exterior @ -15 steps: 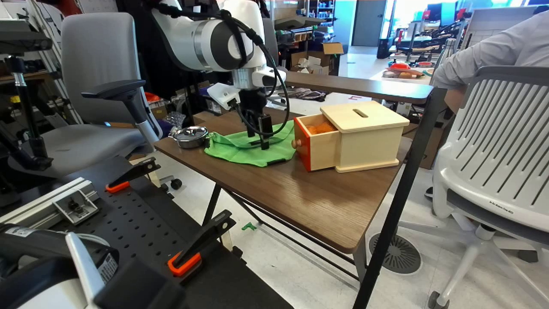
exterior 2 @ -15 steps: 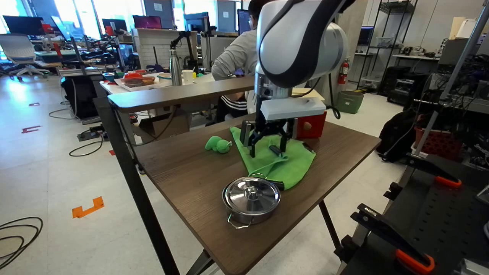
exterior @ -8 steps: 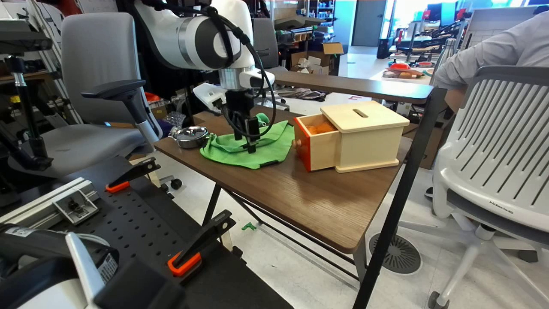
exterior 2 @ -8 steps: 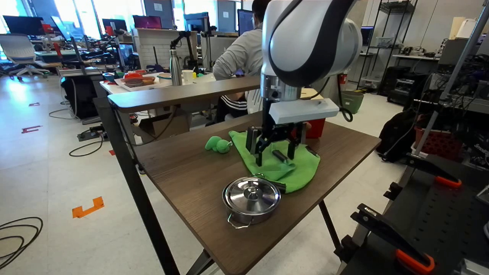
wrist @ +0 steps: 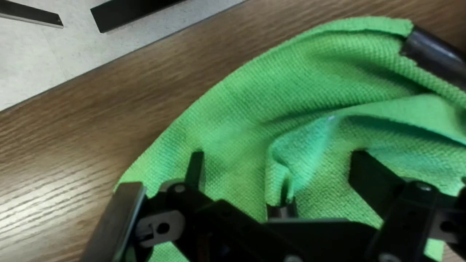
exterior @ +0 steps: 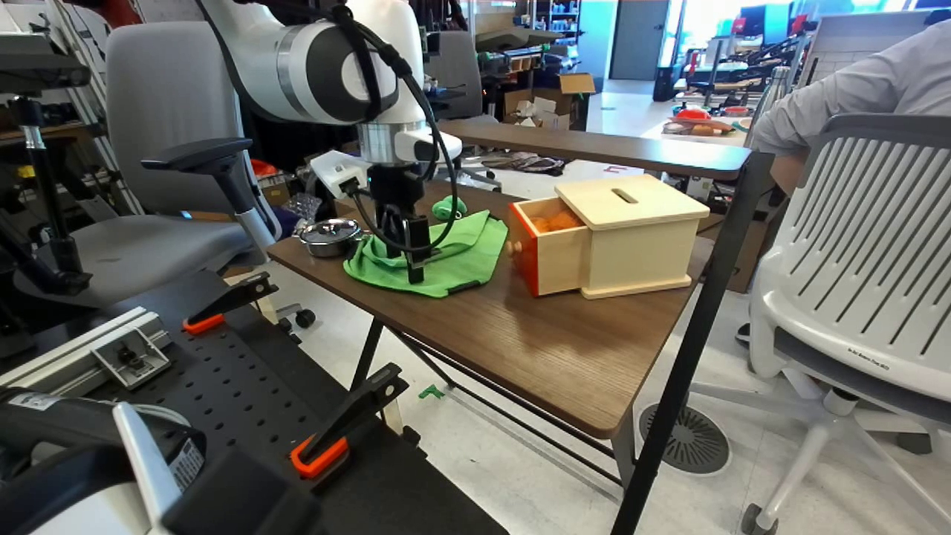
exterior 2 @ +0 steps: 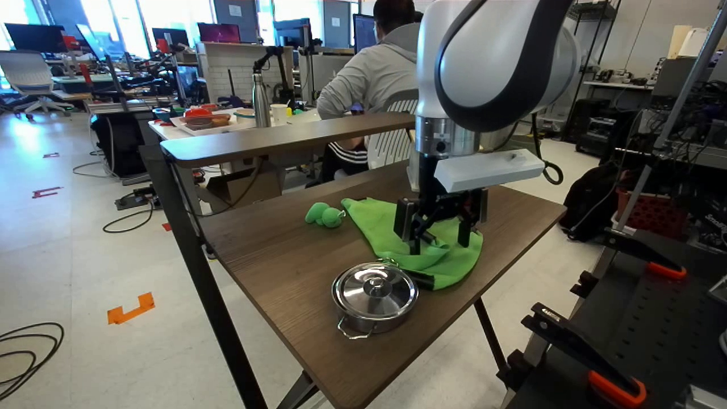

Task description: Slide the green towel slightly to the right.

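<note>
Gripper point(wrist: 278, 154): jaws apart over green towel point(wrist: 240, 109) | pulled-out drawer point(exterior: 556, 256): in an exterior view, outside wrist view

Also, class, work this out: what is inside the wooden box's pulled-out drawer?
In the drawer, something orange shows; what it is, I can't tell. The wooden box covers the drawer's back.

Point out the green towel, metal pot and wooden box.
Green towel point(wrist: 249, 140), in the wrist view: cloth beside a fold.
Metal pot point(exterior 2: 372, 302), in an exterior view: its lid.
Wooden box point(exterior: 635, 256), in an exterior view: side wall.
</note>
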